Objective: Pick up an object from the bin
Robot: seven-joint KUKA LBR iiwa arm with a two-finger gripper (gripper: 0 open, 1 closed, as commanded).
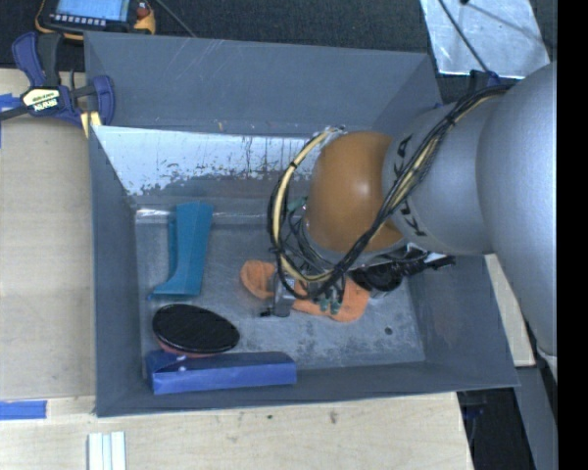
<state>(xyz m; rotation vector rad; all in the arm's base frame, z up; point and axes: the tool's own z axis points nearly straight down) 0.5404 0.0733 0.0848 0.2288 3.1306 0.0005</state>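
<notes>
My gripper is down at the middle of the bin floor, under the orange wrist cover and its cables. It is right over a flat orange thing, which sticks out to its left and to its lower right. Whether the gripper touches or grips the orange thing is hidden. A black oval disc lies to the lower left of the gripper, clear of it.
A light blue L-shaped piece lies along the left side of the floor. A dark blue flat bar rests against the front wall, just below the disc. The arm covers the bin's right half.
</notes>
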